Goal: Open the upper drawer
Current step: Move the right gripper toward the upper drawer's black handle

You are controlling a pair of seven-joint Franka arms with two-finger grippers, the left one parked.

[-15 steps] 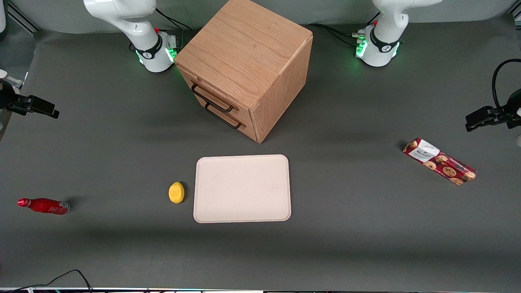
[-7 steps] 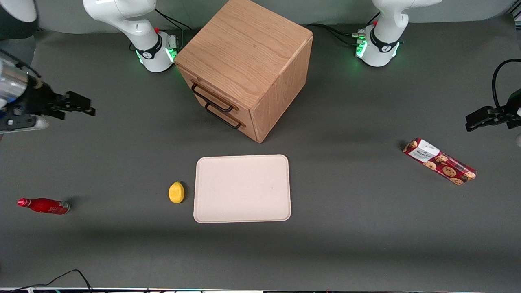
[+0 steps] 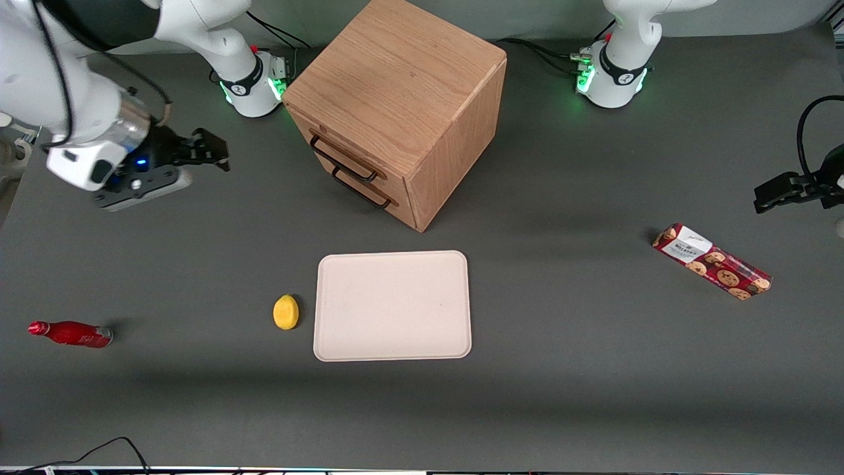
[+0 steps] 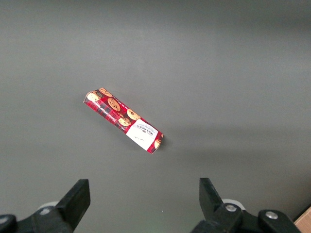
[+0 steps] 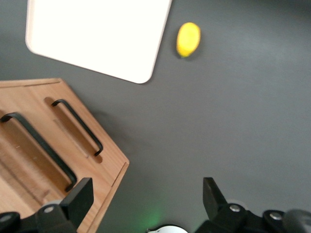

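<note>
- Facing the oak cabinet (image 3: 402, 99), which stands at the bench's edge nearest the arm bases, I see the upper drawer (image 3: 336, 153) shut, above its twin.
- Hovering toward my end of the bench, my gripper (image 3: 214, 150) is spread wide, well apart from the handle (image 3: 343, 159).
- My wrist view shows the handle's long axis (image 5: 36, 148) plainly; the front view foreshortens it.

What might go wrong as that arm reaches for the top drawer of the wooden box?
Two risks stand out. The upper drawer's handle sits very close above the lower drawer's identical handle, so the open gripper, now in the air in front of the drawers with nothing held, might hook the wrong one. Also, the cabinet stands loose on the table, so a pull might drag the whole box toward the gripper instead of sliding the drawer out.
</note>
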